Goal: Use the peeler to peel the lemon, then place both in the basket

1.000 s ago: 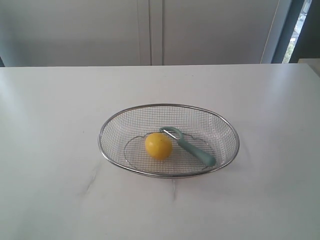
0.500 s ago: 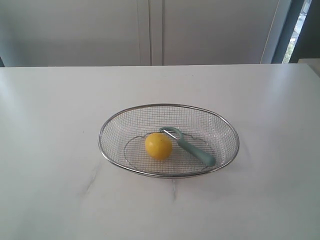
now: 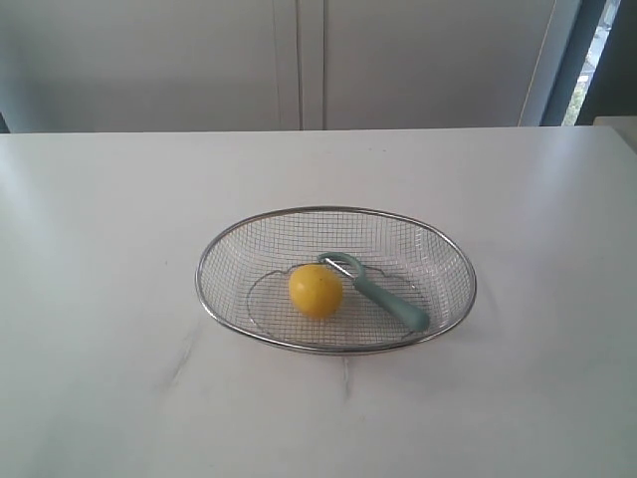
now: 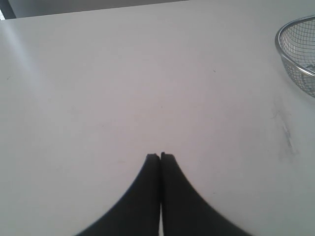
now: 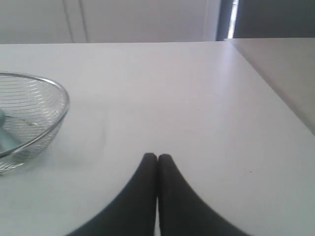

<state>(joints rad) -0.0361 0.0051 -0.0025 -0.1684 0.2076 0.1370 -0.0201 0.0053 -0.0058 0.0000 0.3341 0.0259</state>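
The silver wire-mesh basket [image 3: 214, 254] stands in the middle of the white table. Inside it the yellow lemon [image 3: 316, 291] lies left of centre, and the teal-handled peeler [image 3: 388, 300] rests beside it, metal head close to the lemon. Neither arm shows in the exterior view. My left gripper [image 4: 160, 155] is shut and empty over bare table, with the basket rim [image 4: 284, 49] off to one side. My right gripper [image 5: 157, 156] is likewise shut on nothing, apart from the basket [image 5: 58, 115], where a bit of the peeler handle [image 5: 6, 137] shows through the mesh.
The white table [image 3: 109, 249] spreads wide around the basket. Grey cabinet doors [image 3: 299, 60] stand behind its far edge. A second pale surface [image 5: 280, 64] adjoins the table's edge in the right wrist view.
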